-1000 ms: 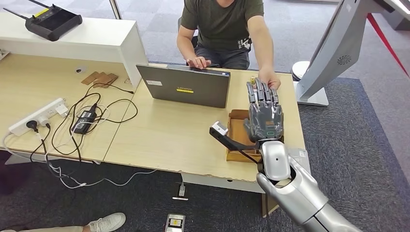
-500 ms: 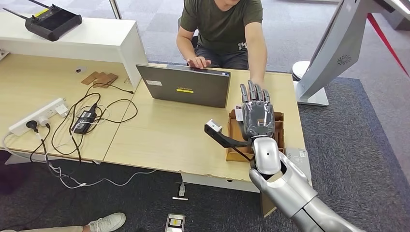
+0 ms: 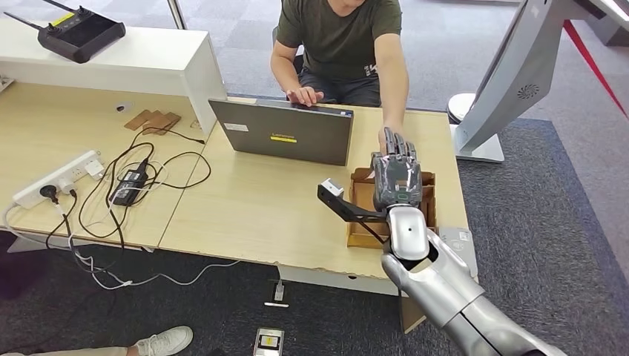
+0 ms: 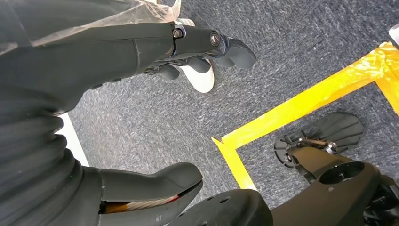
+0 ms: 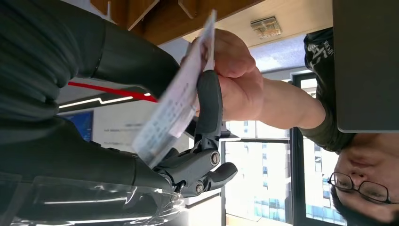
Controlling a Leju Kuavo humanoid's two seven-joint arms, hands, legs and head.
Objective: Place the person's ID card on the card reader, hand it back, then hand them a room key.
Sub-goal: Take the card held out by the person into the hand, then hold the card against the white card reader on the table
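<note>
1. Carpet point(image 3: 534, 222) lies open beyond the desk's right edge, up to the white base of a tilted grey stand point(image 3: 512, 81) past the far right corner.
2. The right arm comes in from the near right corner, over the desk's point(image 3: 259, 208) near edge, its forearm rising across an open wooden box point(image 3: 356, 204) that sits beside the right edge.
3. The right hand point(image 3: 395, 174) is stretched forward, back up, over the box's far end; in the right wrist view its thumb and a finger pinch the ID card point(image 5: 176, 101), which stands edge-on and tilted.
4. The person's hand point(image 5: 235, 77) touches the card's far end, just beyond the robot's fingers, reaching in over the desk's far edge.
5. The left hand point(image 4: 155, 113) hangs over the carpet beside yellow floor tape point(image 4: 301, 110), holding nothing, fingers apart.
6. An open laptop point(image 3: 282, 132) stands left of the box near the far edge, and between it and the left edge lie tangled cables point(image 3: 141, 178) and a white power strip point(image 3: 56, 178).
7. A white shelf point(image 3: 133, 59) at the far left corner carries a black controller point(image 3: 80, 31).
</note>
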